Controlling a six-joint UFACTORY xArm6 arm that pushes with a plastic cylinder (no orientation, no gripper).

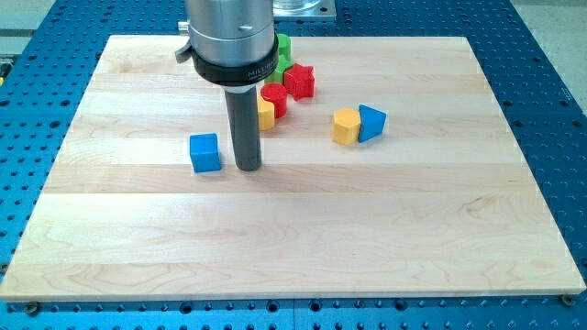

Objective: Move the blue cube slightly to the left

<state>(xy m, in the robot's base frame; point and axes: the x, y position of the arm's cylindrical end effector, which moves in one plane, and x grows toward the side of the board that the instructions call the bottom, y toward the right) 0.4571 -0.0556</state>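
The blue cube [205, 152] sits on the wooden board [293, 229], left of centre. My tip [248, 168] rests on the board just to the cube's right, a small gap apart from it. The dark rod rises from the tip to the grey arm body at the view's top.
Right of the rod are a yellow block [266, 114], a red cylinder [273, 99], a red star-shaped block [299, 82] and a green block [282, 50] partly hidden by the arm. Further right a yellow hexagonal block [346, 126] touches a blue triangular block [371, 122].
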